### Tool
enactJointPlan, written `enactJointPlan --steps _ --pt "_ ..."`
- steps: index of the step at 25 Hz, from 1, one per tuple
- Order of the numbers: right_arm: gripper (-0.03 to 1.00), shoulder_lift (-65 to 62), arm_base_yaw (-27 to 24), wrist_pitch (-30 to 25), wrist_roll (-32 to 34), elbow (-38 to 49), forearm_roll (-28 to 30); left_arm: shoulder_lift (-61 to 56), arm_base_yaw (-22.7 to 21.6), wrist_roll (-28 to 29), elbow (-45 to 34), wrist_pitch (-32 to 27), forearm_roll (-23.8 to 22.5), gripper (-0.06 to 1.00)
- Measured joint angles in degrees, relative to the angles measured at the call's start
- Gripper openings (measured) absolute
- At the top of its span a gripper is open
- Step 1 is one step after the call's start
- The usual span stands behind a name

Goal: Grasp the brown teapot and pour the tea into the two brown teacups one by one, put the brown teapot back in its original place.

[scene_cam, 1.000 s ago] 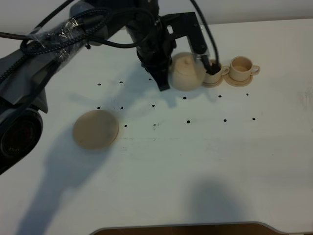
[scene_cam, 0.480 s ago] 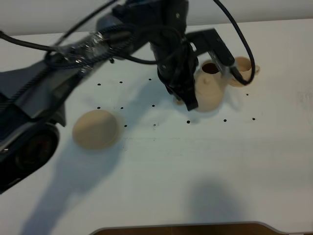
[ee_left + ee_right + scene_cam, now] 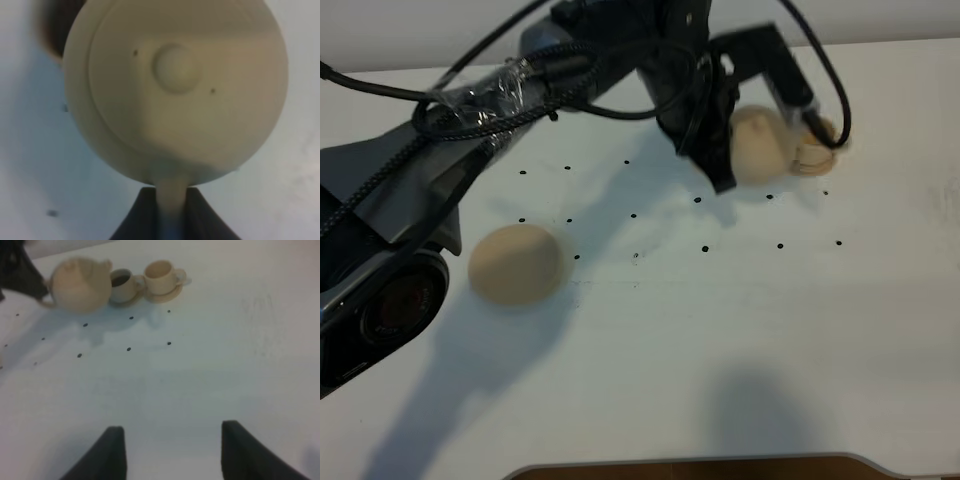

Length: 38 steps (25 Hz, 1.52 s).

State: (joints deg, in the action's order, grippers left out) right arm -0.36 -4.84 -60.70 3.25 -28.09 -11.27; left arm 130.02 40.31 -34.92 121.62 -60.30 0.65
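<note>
Robot lab: white dot-marked table point(image 3: 720, 330), cabled robot arm point(image 3: 605, 55).

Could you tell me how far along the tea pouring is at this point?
Done, it seems: the teacup beside the pot shows dark tea inside. In hand: the left gripper is shut on the handle of the brown teapot, held up next to the cups. Left: the other teacup looks pale and empty inside, and the wide saucer lies bare, waiting for the teapot.
</note>
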Motion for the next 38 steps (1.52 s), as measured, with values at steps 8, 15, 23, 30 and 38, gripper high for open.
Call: enactJointPlan --steps 8,15,23,30,38 --pt "0.45 0.0 0.0 0.0 0.0 0.0 0.0 2.0 0.0 0.7 8.4 2.9 -4.6 0.14" --pt "0.45 0.0 0.0 0.0 0.0 0.0 0.0 9.1 -0.8 -0.9 13.7 9.8 -5.2 0.14" --pt "0.45 0.0 0.0 0.0 0.0 0.0 0.0 12.6 -3.7 -8.9 13.8 23.7 -7.7 0.14" --pt "0.45 0.0 0.0 0.0 0.0 0.0 0.0 16.4 -5.2 -15.9 13.8 31.6 -7.9 0.14" --pt "0.45 0.0 0.0 0.0 0.0 0.0 0.0 17.9 -5.4 -22.6 13.8 36.0 -7.9 0.14"
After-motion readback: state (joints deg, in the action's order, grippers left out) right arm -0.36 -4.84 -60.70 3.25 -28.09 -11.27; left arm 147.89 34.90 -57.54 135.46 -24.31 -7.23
